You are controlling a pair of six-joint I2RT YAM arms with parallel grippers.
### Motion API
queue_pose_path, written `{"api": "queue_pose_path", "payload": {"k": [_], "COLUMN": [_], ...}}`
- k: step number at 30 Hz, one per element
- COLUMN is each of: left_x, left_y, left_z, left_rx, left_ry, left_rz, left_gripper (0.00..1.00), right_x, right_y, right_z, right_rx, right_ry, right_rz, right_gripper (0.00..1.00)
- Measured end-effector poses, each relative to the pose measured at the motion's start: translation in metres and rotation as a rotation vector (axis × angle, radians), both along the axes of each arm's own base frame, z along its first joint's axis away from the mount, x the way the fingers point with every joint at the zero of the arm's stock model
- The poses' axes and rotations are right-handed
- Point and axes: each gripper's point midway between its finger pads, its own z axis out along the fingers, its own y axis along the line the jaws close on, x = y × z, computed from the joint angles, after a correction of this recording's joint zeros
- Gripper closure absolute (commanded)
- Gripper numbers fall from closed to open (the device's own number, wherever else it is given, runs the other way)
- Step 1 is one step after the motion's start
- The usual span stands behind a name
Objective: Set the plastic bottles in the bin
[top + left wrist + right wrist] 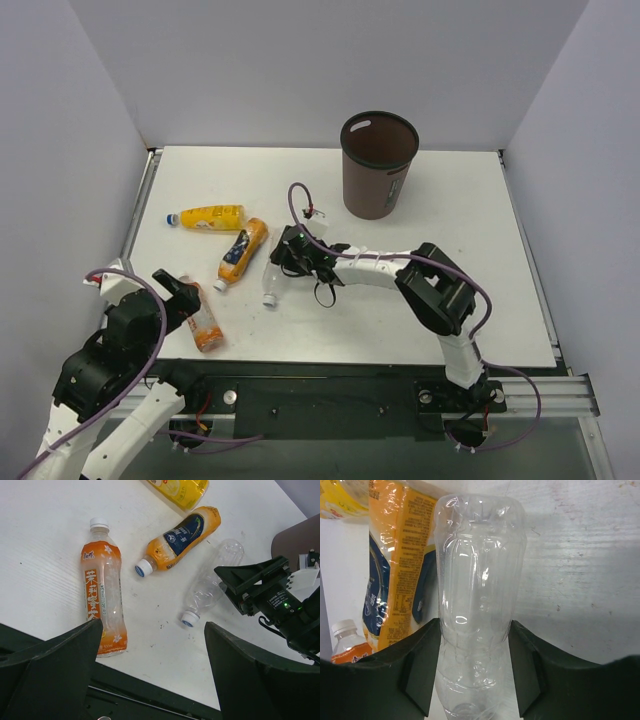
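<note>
Top view, centre: the clear bottle lay flat on the table. Its long axis ran nearly vertical in frame, with the pale cap toward the lower edge. The body was transparent, ribbed and unlabelled. The right gripper gripped its waist with both jaws. The left gripper, lower left, was spread wide around nothing. The bin stood upright at upper centre

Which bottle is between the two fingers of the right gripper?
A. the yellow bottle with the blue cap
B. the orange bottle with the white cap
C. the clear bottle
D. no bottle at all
C: in the right wrist view the clear bottle sits between the fingers of the right gripper, one finger against each side.
</note>
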Motion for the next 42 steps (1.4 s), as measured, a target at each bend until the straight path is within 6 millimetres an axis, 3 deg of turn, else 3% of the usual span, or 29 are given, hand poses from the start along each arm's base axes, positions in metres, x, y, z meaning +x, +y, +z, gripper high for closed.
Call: {"api": "queue_pose_path", "payload": {"k": [5,7,9,12,14,17,19,22,25,27,29,34,38,39,42], "left_x": [0.0,0.0,0.0,0.002,0.002,0.003,0.003,0.003,0.005,0.008,0.01,0.014,0.02,0.021,0.023], "left_y": [0.0,0.0,0.001,0.0,0.0,0.0,0.0,0.0,-0.002,-0.003,-0.008,-0.032,-0.042,-0.044,-0.046], "left_z": [-0.001,-0.001,-0.001,0.001,0.0,0.0,0.0,-0.001,-0.003,-0.005,-0.008,-0.022,-0.04,-0.044,-0.054], "left_rx": [0.009,0.015,0.025,0.037,0.042,0.044,0.045,0.049,0.056,0.063,0.064,0.044,0.077,0.087,0.114], "left_ry": [0.005,0.005,0.009,0.015,0.02,0.022,0.022,0.029,0.048,0.068,0.092,0.186,0.298,0.323,0.379], "left_rz": [-0.004,-0.007,-0.012,-0.017,-0.017,-0.015,-0.014,-0.014,-0.013,-0.012,-0.023,-0.118,-0.147,-0.152,-0.158], "left_gripper": [0.05,0.05,0.05,0.05,0.05,0.05,0.05,0.05,0.05,0.05,0.05,0.05,0.05,0.05,0.05], "right_x": [-0.012,-0.014,-0.014,-0.007,0.002,0.002,0.001,0.013,0.043,0.068,0.098,0.165,0.204,0.211,0.223], "right_y": [-0.024,-0.034,-0.044,-0.059,-0.075,-0.121,-0.16,-0.212,-0.259,-0.277,-0.284,-0.276,-0.272,-0.271,-0.272], "right_z": [0.007,0.025,0.057,0.132,0.201,0.305,0.36,0.422,0.455,0.463,0.452,0.393,0.347,0.34,0.322], "right_rx": [-0.079,-0.115,-0.136,-0.15,-0.144,-0.147,-0.184,-0.267,-0.363,-0.433,-0.521,-0.662,-0.715,-0.724,-0.746], "right_ry": [-0.015,-0.042,-0.095,-0.236,-0.38,-0.628,-0.768,-0.901,-0.938,-0.938,-0.911,-0.83,-0.766,-0.755,-0.725], "right_rz": [0.022,0.047,0.074,0.094,0.065,-0.041,-0.144,-0.331,-0.519,-0.601,-0.634,-0.588,-0.55,-0.543,-0.525], "right_gripper": [0.66,0.66,0.66,0.67,0.71,0.72,0.72,0.71,0.71,0.71,0.71,0.71,0.69,0.64,0.23]}}
